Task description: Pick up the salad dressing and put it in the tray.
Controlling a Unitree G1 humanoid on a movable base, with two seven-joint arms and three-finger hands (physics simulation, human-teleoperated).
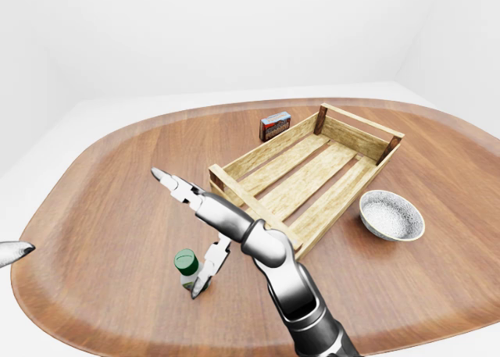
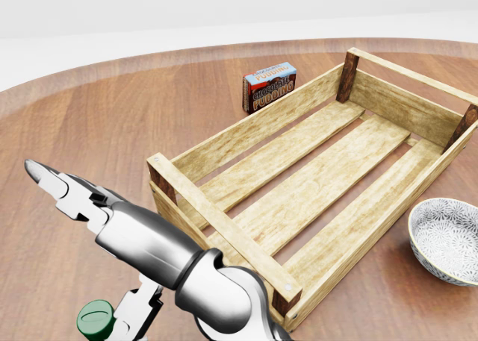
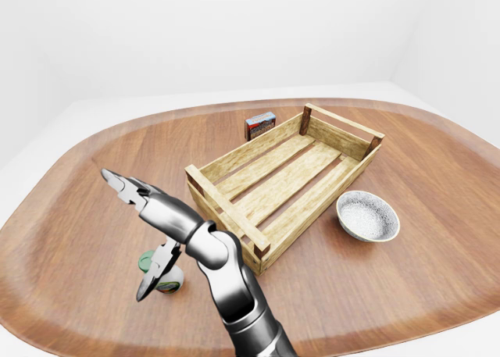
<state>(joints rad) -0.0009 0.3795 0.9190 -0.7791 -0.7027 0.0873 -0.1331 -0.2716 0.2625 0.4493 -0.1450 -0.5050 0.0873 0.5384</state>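
Salad dressing [image 1: 187, 268] upright left of tray [image 1: 233, 164], lower body partly hidden by right hand [image 1: 191, 224]; fingers spread open, gripping nothing

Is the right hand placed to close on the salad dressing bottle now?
Probably yes: the right hand is open right beside the salad dressing, one finger down alongside it, and nothing stands between them.

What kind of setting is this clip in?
Likely a bare simulated test room, not a furnished home: a rounded wooden table ringed by blank white walls, bearing only a wooden tray, a bowl, a pudding box and a salad dressing bottle.
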